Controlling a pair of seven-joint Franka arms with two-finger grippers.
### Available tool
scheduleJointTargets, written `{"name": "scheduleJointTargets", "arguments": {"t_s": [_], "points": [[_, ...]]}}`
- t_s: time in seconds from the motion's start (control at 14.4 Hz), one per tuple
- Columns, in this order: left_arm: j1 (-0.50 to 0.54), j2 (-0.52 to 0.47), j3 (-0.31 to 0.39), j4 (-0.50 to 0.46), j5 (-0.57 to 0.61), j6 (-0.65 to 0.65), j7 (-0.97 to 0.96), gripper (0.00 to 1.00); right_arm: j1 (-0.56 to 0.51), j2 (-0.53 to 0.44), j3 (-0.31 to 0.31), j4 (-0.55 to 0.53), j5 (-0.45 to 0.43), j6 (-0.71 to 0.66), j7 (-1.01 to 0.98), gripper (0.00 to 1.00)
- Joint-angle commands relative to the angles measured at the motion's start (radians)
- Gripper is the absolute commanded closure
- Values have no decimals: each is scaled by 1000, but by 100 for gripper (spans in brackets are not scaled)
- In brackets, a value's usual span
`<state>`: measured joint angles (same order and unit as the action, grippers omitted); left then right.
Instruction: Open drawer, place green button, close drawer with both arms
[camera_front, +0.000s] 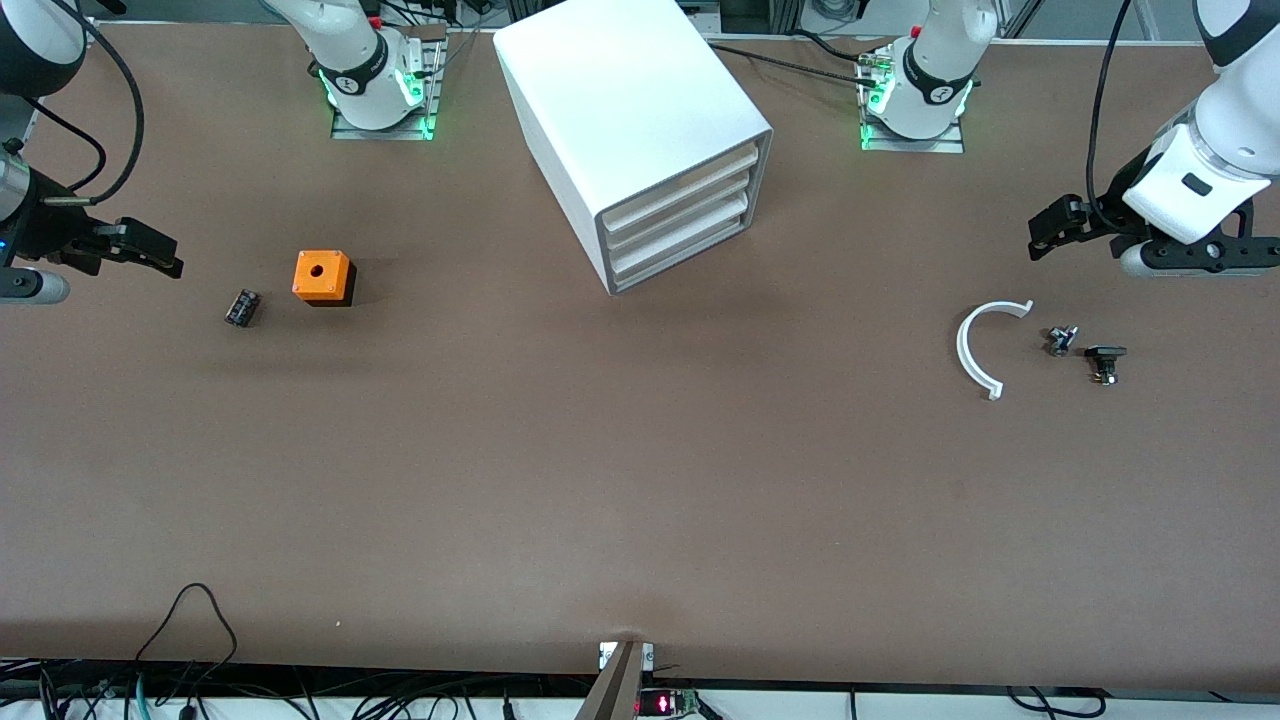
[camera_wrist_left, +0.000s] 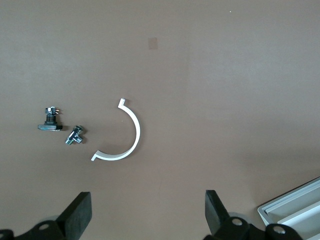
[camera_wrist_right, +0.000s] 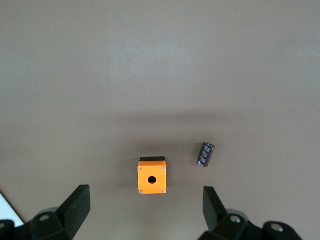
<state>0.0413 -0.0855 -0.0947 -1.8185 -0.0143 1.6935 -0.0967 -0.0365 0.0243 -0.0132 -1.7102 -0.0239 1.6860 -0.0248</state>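
Observation:
The white cabinet (camera_front: 640, 120) stands mid-table near the arms' bases, and its lowest drawer (camera_front: 680, 253) is shut. A corner of the cabinet shows in the left wrist view (camera_wrist_left: 295, 210). A capacitor (camera_front: 242, 307) lies on its side as a small black-and-blue cylinder beside the orange cube. It also shows in the right wrist view (camera_wrist_right: 205, 154). My right gripper (camera_front: 150, 250) is open and empty above the table at the right arm's end (camera_wrist_right: 146, 210). My left gripper (camera_front: 1050, 228) is open and empty above the left arm's end (camera_wrist_left: 148, 215).
An orange cube with a hole (camera_front: 322, 277) sits toward the right arm's end (camera_wrist_right: 152, 177). A white curved strip (camera_front: 975, 350) and two small dark parts (camera_front: 1061, 340) (camera_front: 1105, 360) lie toward the left arm's end. Cables hang along the table edge nearest the camera.

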Motion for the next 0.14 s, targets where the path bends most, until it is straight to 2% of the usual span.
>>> {"name": "scheduleJointTargets", "arguments": {"t_s": [0.0, 0.07], "points": [[6, 13, -7, 33, 1, -28, 20, 0, -5, -18, 2, -19, 2, 12, 2, 0], [6, 13, -7, 34, 1, -28, 20, 0, -5, -18, 2, -19, 2, 12, 0, 0]]}}
